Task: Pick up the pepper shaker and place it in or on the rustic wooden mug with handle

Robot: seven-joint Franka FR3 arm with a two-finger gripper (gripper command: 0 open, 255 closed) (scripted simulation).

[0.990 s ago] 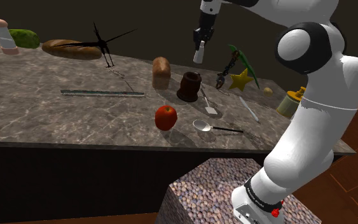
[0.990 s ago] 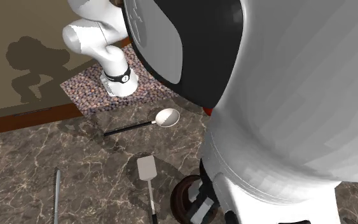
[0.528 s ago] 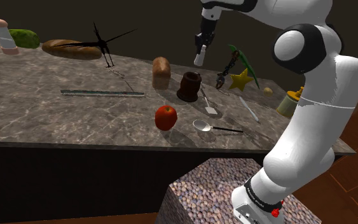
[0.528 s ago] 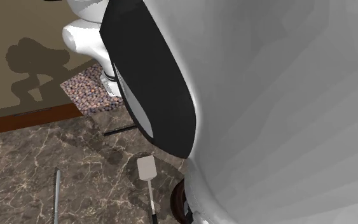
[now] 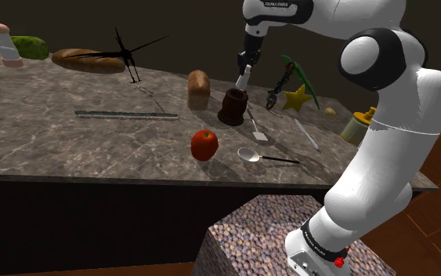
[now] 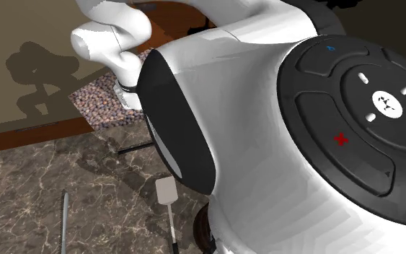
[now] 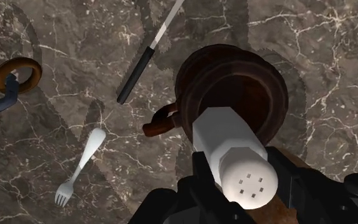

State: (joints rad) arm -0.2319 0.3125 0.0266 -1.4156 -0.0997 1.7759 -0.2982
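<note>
My black gripper [image 5: 243, 67] is shut on a white pepper shaker [image 5: 243, 79], which hangs just above the mouth of a dark brown mug [image 5: 233, 107] on the marble counter. In the wrist view the shaker [image 7: 232, 153] is clasped between the two fingers [image 7: 201, 173], its perforated cap facing the camera and its base pointing into the mug's opening [image 7: 234, 83]. The mug's handle [image 7: 161, 121] sticks out to one side. In the second exterior view the arm hides most of the mug [image 6: 202, 231].
Around the mug lie a red apple [image 5: 204, 144], a bread loaf [image 5: 199, 88], a spatula [image 5: 258, 129], a spoon [image 5: 250, 154] and a yellow star [image 5: 295, 98]. A long ruler [image 5: 124, 114] lies toward the shoulder view's left. A fork [image 7: 82, 165] and the spatula rest near the handle.
The gripper has come down with the shaker, from well above the counter to just over the mug's mouth. The arm has swung across the second exterior view.
</note>
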